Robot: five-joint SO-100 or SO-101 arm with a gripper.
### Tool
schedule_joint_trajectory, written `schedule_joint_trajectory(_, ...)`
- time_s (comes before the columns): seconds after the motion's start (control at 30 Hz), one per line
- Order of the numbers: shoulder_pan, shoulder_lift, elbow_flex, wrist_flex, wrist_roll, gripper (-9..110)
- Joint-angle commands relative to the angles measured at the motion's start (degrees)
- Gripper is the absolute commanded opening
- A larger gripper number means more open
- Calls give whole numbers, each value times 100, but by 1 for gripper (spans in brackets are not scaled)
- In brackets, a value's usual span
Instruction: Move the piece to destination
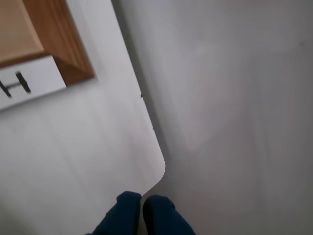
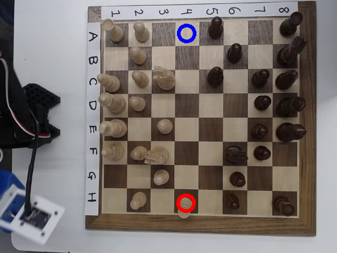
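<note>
Pale tan knob-topped piece (image 2: 185, 206) under red ring (image 2: 185, 203), blue-fingered end effector (image 1: 142, 208) pressed together, empty.

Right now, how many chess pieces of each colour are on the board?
Pale pieces: 16
Dark pieces: 16
Total: 32

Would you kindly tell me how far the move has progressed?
Nothing looks done: the piece sits under the red ring in row H, and the blue-ringed destination in row A is empty. The gripper, jaws together and empty in the wrist view, is off the chessboard. Reaching, gripping and carrying all remain.
</note>
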Motion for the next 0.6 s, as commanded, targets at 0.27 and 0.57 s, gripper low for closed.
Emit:
schedule_joint_trajectory(0.27,-2259,-3313,-6996,2039,3718,0)
schedule_joint_trajectory(0.57,-3375,-4605,-8657,2733,4641,0)
